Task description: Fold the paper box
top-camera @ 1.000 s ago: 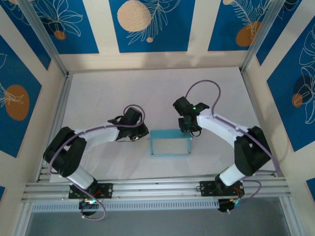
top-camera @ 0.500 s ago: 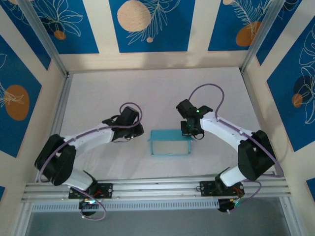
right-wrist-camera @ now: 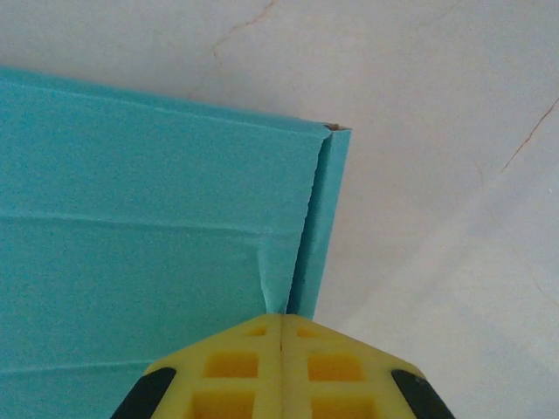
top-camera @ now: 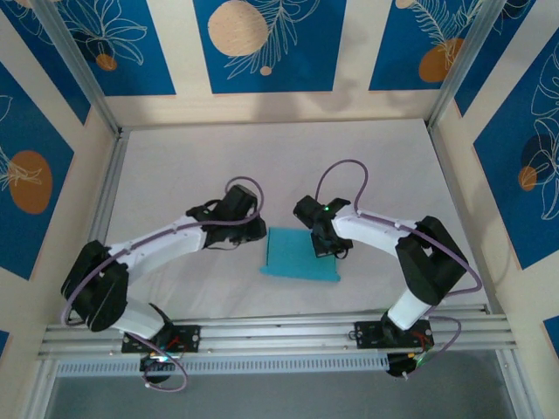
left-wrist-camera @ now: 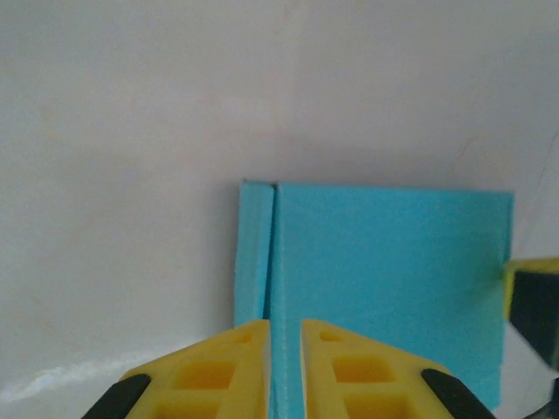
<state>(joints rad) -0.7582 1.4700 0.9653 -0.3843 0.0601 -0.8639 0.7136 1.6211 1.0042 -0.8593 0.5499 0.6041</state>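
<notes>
From the top external view, the paper box (top-camera: 297, 257) lies flat and light blue in the middle of the bench (top-camera: 175, 166), between the two arms. The left gripper (top-camera: 260, 236) is at its left edge and the right gripper (top-camera: 325, 250) at its far right corner. It is thin card, so probably very light and springy at the creases, and likely to slide on the smooth bench. Pressing on a fold line should suit it better than lifting. There is open bench on all sides, and the enclosure walls are well apart from the box.

Through the left wrist camera, the left gripper (left-wrist-camera: 285, 330) has its jaws nearly closed with only a slim gap. It hangs over the box (left-wrist-camera: 393, 262) near a narrow strip folded along the box's left edge. Nothing is visibly pinched. Bare bench (left-wrist-camera: 131, 131) lies to the left.

Seen by the right wrist camera, the right gripper (right-wrist-camera: 281, 321) has its jaws pressed fully together. Its tip sits at the seam where the box (right-wrist-camera: 148, 218) meets a narrow side strip that stands slightly proud. That edge could crease or tear if shoved. The bench (right-wrist-camera: 437, 131) beyond it is free.
</notes>
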